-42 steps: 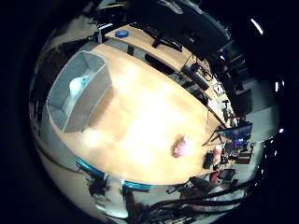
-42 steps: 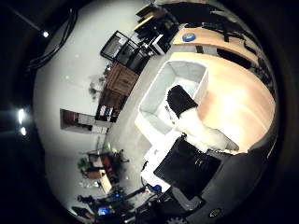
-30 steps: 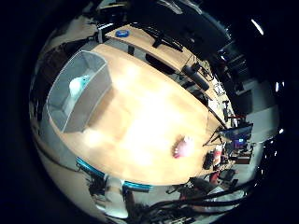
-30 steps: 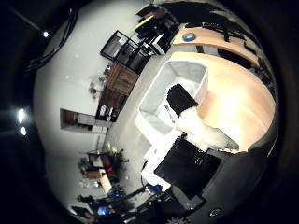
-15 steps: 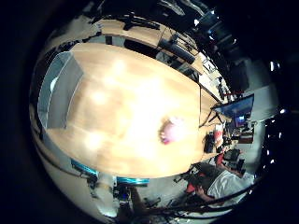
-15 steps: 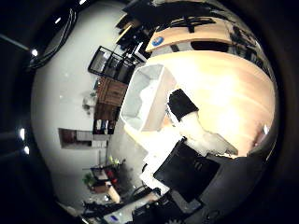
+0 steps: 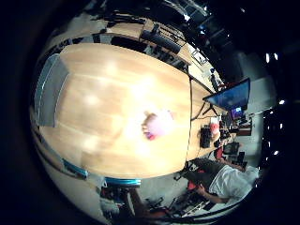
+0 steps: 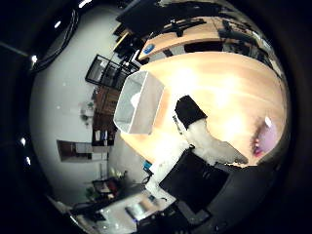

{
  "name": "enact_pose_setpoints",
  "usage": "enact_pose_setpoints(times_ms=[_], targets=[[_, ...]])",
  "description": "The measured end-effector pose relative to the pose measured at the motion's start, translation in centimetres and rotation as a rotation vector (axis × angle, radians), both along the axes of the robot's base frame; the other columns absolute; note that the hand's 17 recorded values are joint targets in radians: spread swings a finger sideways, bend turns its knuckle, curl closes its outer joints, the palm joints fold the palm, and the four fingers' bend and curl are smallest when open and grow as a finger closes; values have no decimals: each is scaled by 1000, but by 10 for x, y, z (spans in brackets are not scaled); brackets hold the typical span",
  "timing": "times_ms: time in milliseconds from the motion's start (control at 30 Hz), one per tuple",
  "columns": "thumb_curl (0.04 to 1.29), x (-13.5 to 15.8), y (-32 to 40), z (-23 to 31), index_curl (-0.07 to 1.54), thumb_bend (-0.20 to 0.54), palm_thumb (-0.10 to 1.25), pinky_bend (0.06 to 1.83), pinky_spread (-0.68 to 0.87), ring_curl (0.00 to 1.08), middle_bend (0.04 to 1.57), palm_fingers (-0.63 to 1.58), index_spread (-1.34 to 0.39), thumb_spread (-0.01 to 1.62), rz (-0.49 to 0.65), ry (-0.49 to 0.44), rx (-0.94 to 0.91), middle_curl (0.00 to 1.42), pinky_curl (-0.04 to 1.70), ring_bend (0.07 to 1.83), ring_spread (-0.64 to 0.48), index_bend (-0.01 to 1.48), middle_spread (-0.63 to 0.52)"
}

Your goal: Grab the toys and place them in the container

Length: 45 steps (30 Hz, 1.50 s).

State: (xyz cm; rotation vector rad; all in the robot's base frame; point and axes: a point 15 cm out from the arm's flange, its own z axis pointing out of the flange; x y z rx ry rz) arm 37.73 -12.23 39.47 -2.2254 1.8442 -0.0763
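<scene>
A pink toy [image 7: 157, 124] lies on the wooden table [image 7: 103, 103], toward the edge near a monitor. The right little finger side palm view looks down on it from well above. The grey-white container [image 8: 139, 100] stands at the far end of the table, away from the toy; a white toy shows inside it. In the right thumb side palm view one finger of my hand [image 8: 200, 129], white with a black tip, reaches in relaxed over the table and holds nothing. The pink toy also shows there at the table's edge [image 8: 261, 146].
A monitor [image 7: 230, 97] stands just past the table edge near the toy. A second desk with a blue object [image 8: 148, 48] lies behind the table. Shelves and furniture line the room beyond the container. A person [image 7: 225, 180] sits off the table's corner.
The camera has moved away from the container and toward the pink toy, which now looks larger and nearer the middle of the view. The toy itself has not moved.
</scene>
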Motion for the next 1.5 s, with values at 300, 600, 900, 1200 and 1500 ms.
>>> enact_pose_setpoints(times_ms=[300,600,900,1200,1500], targets=[[428,-15,-85,-50,401,-28,416,791,90,202,191,455,-579,1039,-92,77,-21,307,-8,658,-217,234,-290],[423,-31,-146,-91,400,-28,404,753,142,202,182,443,-575,1039,-139,121,-19,300,-5,656,-216,232,-277],[421,-35,-190,-133,397,-28,387,734,199,202,182,434,-574,1036,-183,166,-13,291,-3,655,-215,227,-268],[420,-23,-229,-154,404,-29,368,650,271,192,193,393,-575,1031,-202,157,-91,291,-4,607,-188,259,-255],[418,-3,-238,-189,397,-28,357,615,332,186,180,395,-571,1036,-176,167,-148,286,9,575,-174,252,-246]])
